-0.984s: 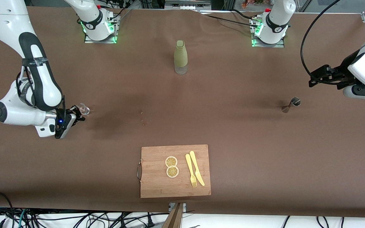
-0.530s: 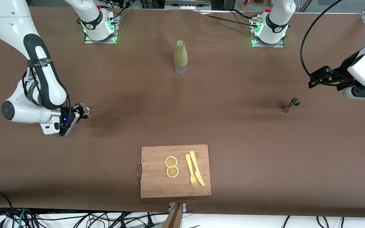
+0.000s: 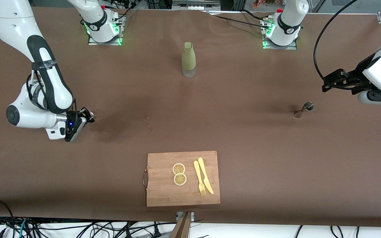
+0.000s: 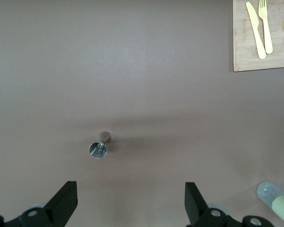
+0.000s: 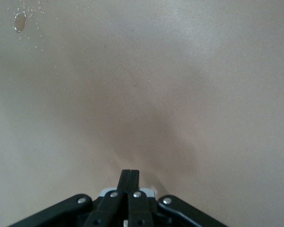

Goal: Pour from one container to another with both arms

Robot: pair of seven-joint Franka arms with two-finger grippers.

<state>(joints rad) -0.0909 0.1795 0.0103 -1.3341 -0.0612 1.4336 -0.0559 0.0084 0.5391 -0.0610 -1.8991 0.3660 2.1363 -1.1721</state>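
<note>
My right gripper (image 3: 88, 117) is low over the table at the right arm's end, fingers shut with nothing between them (image 5: 131, 177). A small clear glass (image 3: 92, 114) sits at its fingertips, mostly covered by it; I cannot tell whether they touch. My left gripper (image 3: 325, 83) hangs open in the air at the left arm's end, its fingers (image 4: 64, 203) wide apart. A small metal jigger (image 3: 304, 109) stands on the table below it (image 4: 99, 145). A green bottle (image 3: 189, 59) stands upright between the two arm bases.
A wooden cutting board (image 3: 164, 195) lies near the table's front edge, with two lemon slices (image 3: 179, 174) and a yellow fork and knife (image 3: 203, 180) on it. Water droplets (image 5: 20, 21) lie on the brown table cover near the right gripper.
The right arm has shifted toward the middle of the table, bringing its shut gripper up against the glass and covering most of it. The left arm has hardly moved.
</note>
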